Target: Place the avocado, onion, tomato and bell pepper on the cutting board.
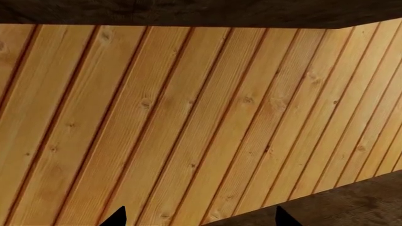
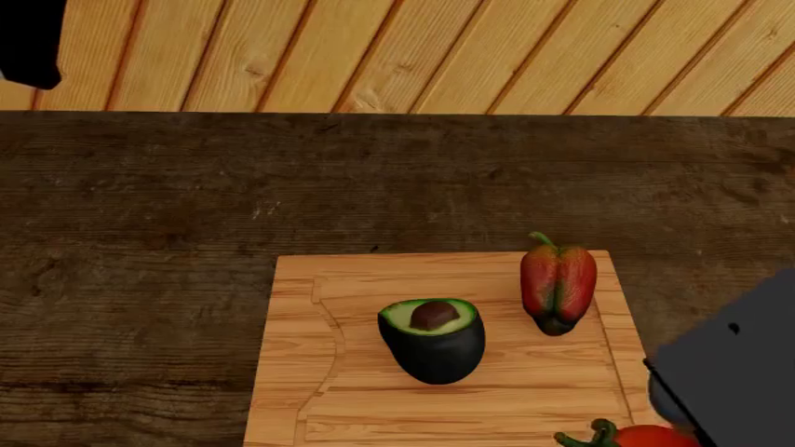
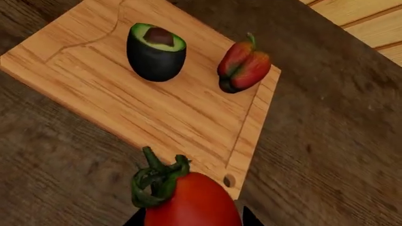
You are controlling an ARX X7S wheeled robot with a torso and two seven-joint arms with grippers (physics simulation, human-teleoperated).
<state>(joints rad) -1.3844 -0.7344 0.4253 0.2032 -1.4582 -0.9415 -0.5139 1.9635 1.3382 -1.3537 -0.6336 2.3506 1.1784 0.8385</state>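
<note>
The tomato (image 3: 191,200) is clamped between the right gripper's (image 3: 190,217) jaws, above the near edge of the cutting board (image 2: 360,410). The avocado (image 2: 433,339) and the bell pepper (image 2: 556,284) are set apart on the board. No writing is seen. Beyond the dark table (image 2: 186,233), a plank wall (image 1: 207,117) is faced by the left gripper (image 1: 199,217), its jaws apart.

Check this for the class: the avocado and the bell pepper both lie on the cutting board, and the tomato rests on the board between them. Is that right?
Not quite. The avocado and bell pepper do lie on the cutting board, but the tomato is not between them. The right wrist view shows it at the right claw, over the board's edge, well apart from both.
</note>
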